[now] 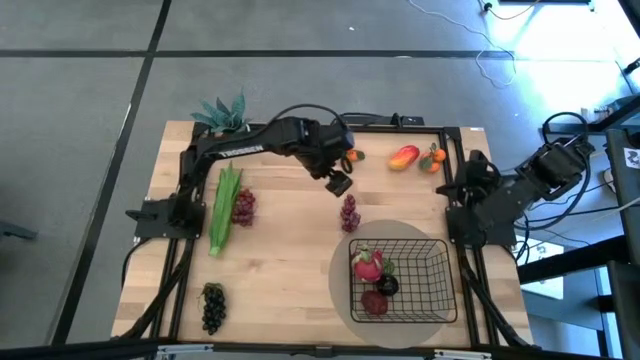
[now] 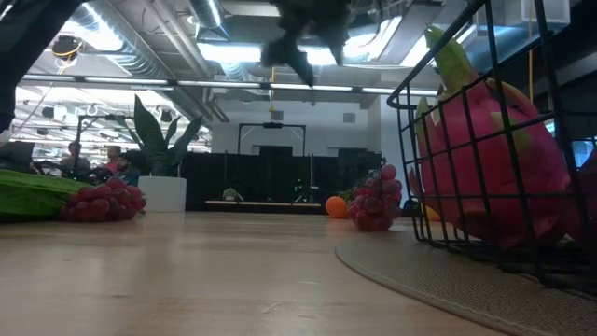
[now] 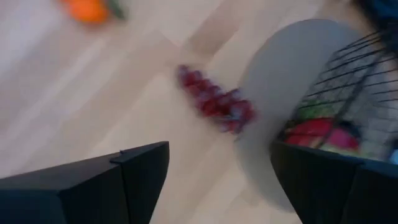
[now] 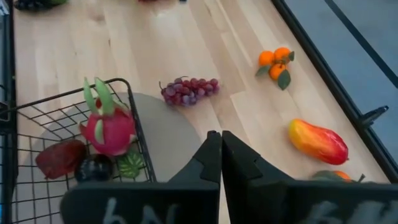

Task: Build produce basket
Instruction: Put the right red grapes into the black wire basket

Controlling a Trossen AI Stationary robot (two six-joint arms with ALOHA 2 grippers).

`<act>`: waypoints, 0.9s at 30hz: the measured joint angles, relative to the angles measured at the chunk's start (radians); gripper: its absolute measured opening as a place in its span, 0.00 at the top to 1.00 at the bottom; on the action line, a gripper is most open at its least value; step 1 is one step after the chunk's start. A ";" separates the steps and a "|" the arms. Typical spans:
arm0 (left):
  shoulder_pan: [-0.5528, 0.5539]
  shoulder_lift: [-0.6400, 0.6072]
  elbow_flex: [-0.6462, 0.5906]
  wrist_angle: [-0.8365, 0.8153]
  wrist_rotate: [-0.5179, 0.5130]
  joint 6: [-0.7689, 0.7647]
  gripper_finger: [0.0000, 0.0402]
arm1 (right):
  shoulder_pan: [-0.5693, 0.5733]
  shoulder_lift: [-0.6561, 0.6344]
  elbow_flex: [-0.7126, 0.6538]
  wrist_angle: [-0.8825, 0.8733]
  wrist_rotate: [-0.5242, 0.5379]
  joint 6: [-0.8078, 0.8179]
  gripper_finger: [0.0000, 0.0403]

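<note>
The black wire basket stands on a round grey mat and holds a pink dragon fruit, a dark fruit and a red one. My left gripper hovers open above the table, between a tangerine and a purple grape bunch; its wrist view shows the grape bunch ahead of the open fingers. A mango and tangerines lie near the far edge. A green stalk, red grapes and dark grapes lie on the left. My right gripper waits shut at the right edge.
A blue-green plant in a pot stands at the far left corner. The grey mat reaches past the basket's sides. Bare wood lies between the dark grapes and the mat. In the low view, people sit in the room beyond the table.
</note>
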 joint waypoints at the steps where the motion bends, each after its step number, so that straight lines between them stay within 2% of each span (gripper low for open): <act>1: 0.007 0.001 -0.030 0.031 0.025 -0.015 0.33 | -0.003 0.002 0.000 0.000 0.000 0.002 1.00; 5: 0.024 0.002 -0.157 0.211 0.076 -0.018 0.33 | -0.019 0.001 0.000 0.008 0.021 0.029 1.00; 12: 0.031 0.002 -0.296 0.344 0.077 -0.013 0.33 | -0.062 0.002 0.000 0.010 0.052 0.135 1.00; 16: 0.032 0.002 -0.352 0.398 0.041 -0.009 0.33 | -0.084 0.002 0.000 0.010 0.055 0.183 1.00; 21: 0.017 0.002 -0.403 0.482 -0.004 0.074 0.33 | -0.107 0.002 0.000 0.010 0.055 0.190 1.00; 27: 0.020 0.001 -0.478 0.611 -0.017 -0.066 0.34 | -0.136 0.002 0.000 0.010 0.069 0.209 1.00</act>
